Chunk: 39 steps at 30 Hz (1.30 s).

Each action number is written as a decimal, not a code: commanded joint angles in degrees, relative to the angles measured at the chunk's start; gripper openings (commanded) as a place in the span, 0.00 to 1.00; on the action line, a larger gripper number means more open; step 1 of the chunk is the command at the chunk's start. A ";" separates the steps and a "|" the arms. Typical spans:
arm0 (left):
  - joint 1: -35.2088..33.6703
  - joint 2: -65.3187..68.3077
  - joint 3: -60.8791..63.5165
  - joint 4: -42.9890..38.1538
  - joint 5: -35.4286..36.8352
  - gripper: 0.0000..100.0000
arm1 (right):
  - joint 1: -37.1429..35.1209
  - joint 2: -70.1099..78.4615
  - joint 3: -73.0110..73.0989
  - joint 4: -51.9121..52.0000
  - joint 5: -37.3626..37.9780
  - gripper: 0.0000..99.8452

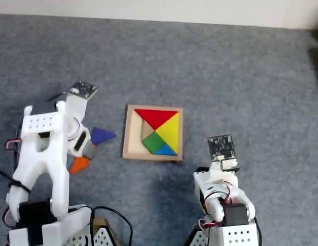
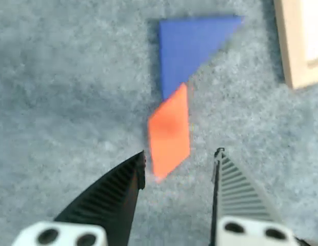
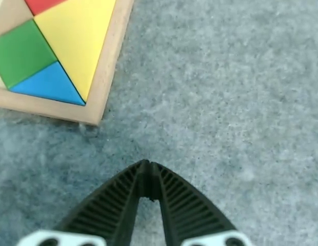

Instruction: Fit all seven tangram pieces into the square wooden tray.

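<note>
The square wooden tray [image 1: 130, 134] lies mid-table holding red [image 1: 155, 117], yellow [image 1: 171, 130], green [image 1: 155, 141], light blue [image 1: 166, 150] and natural wood [image 1: 147, 129] pieces. Left of it on the carpet lie a dark blue triangle [image 1: 101, 135] and an orange parallelogram [image 1: 79, 164], touching at a corner. In the left wrist view my left gripper [image 2: 179, 159] is open just above the orange parallelogram [image 2: 169, 132], with the blue triangle [image 2: 187, 45] beyond. My right gripper [image 3: 148, 165] is shut and empty, over bare carpet near the tray's corner [image 3: 97, 110].
Grey carpet covers the whole table. The left arm [image 1: 46, 148] stands over the loose pieces; the right arm [image 1: 223, 179] sits below and right of the tray. A pale wall edge runs along the far side.
</note>
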<state>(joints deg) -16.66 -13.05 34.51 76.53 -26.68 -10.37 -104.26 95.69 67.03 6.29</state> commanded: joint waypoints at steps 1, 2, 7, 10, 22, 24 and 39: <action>-1.10 -3.03 5.41 -5.45 -0.26 0.22 | 0.57 -0.75 6.02 0.40 0.53 0.00; -1.10 -3.03 7.25 -7.38 -0.26 0.22 | 0.57 -0.75 6.02 0.40 0.53 0.00; -0.84 -2.95 14.11 -14.68 1.14 0.22 | 0.57 -0.75 6.02 0.48 0.53 0.00; -0.92 -2.95 15.78 -17.41 4.13 0.20 | 0.57 -0.75 6.02 0.48 0.53 0.00; -1.10 13.85 2.95 -12.57 5.98 0.13 | 0.57 -0.75 6.02 0.48 0.53 0.00; -1.10 16.48 1.19 -11.52 5.98 0.10 | 0.57 -0.75 6.02 0.48 0.53 0.00; 2.24 -1.54 0.84 -2.02 6.68 0.00 | 0.66 -0.75 6.02 0.48 0.53 0.00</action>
<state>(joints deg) -16.84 -4.70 37.32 69.49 -20.79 -10.37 -104.26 95.69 67.03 6.29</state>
